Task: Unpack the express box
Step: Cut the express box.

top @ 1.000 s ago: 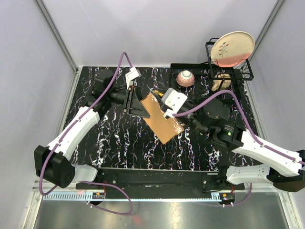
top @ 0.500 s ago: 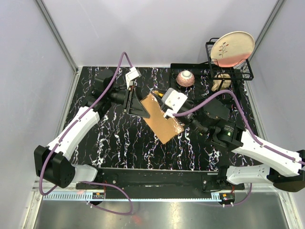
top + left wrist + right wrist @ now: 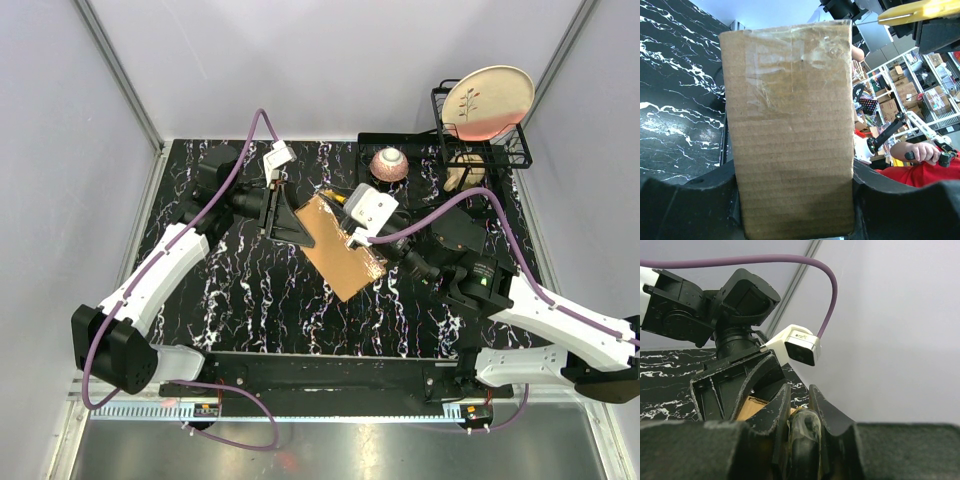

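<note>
The express box (image 3: 342, 252) is a flat brown cardboard box with clear tape, held tilted above the black marbled table (image 3: 240, 290). My left gripper (image 3: 288, 220) is shut on the box's far-left end; in the left wrist view the box (image 3: 790, 125) fills the space between the fingers (image 3: 695, 200). My right gripper (image 3: 345, 212) is shut on the yellow utility knife (image 3: 333, 197), right at the box's far edge. The knife also shows in the left wrist view (image 3: 920, 11). In the right wrist view the knife handle (image 3: 804, 432) sits between the fingers (image 3: 780, 407), with a box corner (image 3: 752, 407) beyond them.
A black wire dish rack (image 3: 515, 150) holding a pink plate (image 3: 487, 100) stands at the back right. A pink bowl (image 3: 388, 163) and a wooden item (image 3: 462, 173) sit beside it. Grey walls enclose the table.
My right gripper with the knife has shifted slightly to the right. The left gripper and the box have not moved.
</note>
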You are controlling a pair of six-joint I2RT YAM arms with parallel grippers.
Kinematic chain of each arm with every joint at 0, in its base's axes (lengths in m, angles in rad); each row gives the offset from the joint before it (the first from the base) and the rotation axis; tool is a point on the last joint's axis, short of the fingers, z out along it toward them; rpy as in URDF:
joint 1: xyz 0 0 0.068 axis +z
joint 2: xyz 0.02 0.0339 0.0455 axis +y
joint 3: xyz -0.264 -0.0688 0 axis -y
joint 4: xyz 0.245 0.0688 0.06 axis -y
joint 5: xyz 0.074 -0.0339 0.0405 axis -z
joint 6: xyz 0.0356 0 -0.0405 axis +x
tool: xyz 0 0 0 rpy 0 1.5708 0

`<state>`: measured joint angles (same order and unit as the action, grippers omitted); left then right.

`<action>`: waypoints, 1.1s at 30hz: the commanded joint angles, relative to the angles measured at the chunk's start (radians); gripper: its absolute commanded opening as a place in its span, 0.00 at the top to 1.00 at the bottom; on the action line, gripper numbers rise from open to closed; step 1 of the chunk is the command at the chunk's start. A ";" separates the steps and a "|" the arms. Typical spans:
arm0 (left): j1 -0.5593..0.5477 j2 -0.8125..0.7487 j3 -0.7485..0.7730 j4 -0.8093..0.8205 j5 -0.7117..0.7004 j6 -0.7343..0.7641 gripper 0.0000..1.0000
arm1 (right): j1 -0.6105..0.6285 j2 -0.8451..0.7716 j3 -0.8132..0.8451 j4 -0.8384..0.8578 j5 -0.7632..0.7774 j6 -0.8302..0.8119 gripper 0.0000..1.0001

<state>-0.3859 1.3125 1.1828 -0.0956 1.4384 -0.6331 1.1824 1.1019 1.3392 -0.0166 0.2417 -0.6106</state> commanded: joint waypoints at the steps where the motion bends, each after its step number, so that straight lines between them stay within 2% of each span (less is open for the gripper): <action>1: -0.004 -0.021 0.006 0.050 0.002 0.007 0.88 | 0.011 -0.011 0.017 0.063 -0.018 0.018 1.00; 33: -0.007 -0.035 0.009 0.048 0.020 0.004 0.90 | 0.011 -0.008 -0.020 0.069 0.028 0.003 1.00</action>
<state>-0.3904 1.3125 1.1828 -0.0956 1.4349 -0.6331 1.1839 1.1080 1.3270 0.0101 0.2298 -0.5976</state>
